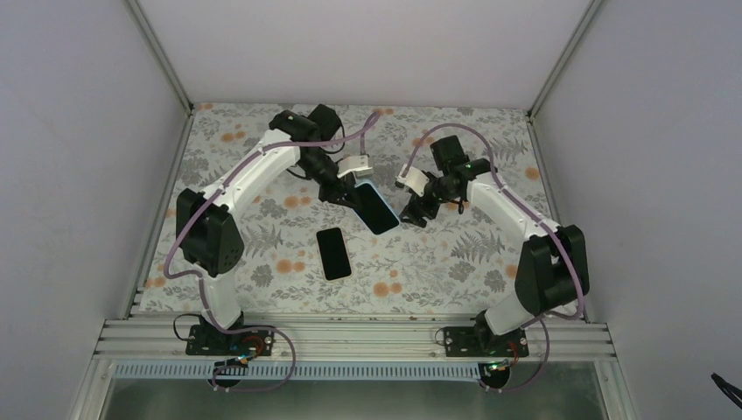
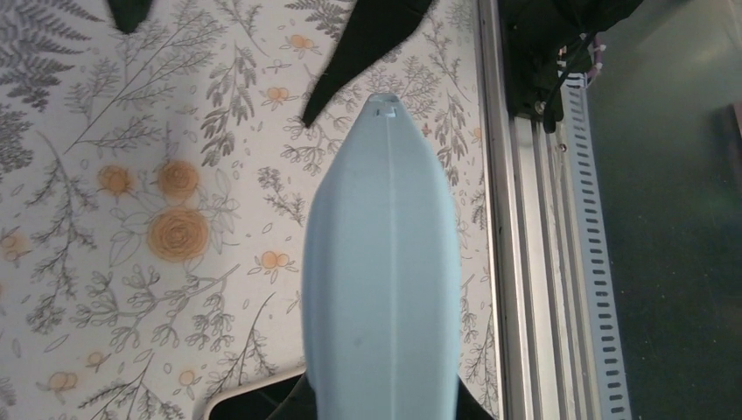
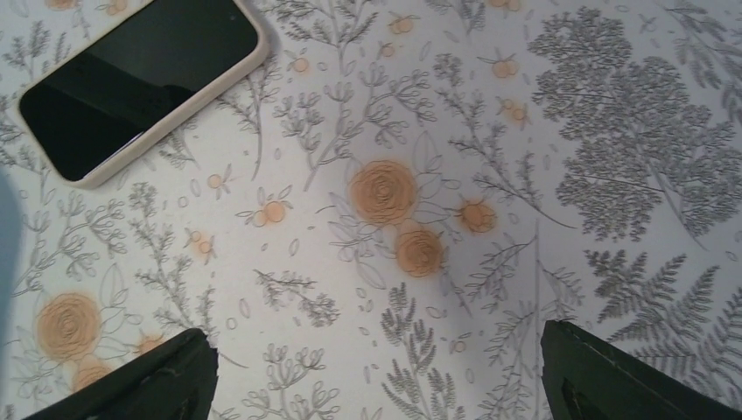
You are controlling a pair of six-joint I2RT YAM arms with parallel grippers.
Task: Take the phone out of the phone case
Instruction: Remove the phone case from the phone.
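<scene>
The light blue phone case (image 1: 374, 208) is off the floral surface (image 1: 455, 262), held up near the middle of the top view by the left fingers (image 1: 339, 189). They are closed on its upper end, at about 10 o'clock from the case's centre. From above the case shows a dark inside with a pale blue edge, and it slants down toward 4 o'clock. In the left wrist view its smooth blue back (image 2: 382, 262) fills the centre and narrows toward 12 o'clock, with only dark slivers of the fingers at either side of its lower end. The phone (image 1: 333, 253) lies flat on the surface, screen up, clear of the case and at about 7 o'clock from it. The right wrist view shows it as a black screen with a pale rim (image 3: 140, 83) in the 10 o'clock corner. The right fingers (image 3: 149, 385) are spread wide with nothing between them and only bare patterned surface under the gap. In the top view they hang just beside the lower end of the case, at about 3 o'clock from it; whether they touch it I cannot tell.
</scene>
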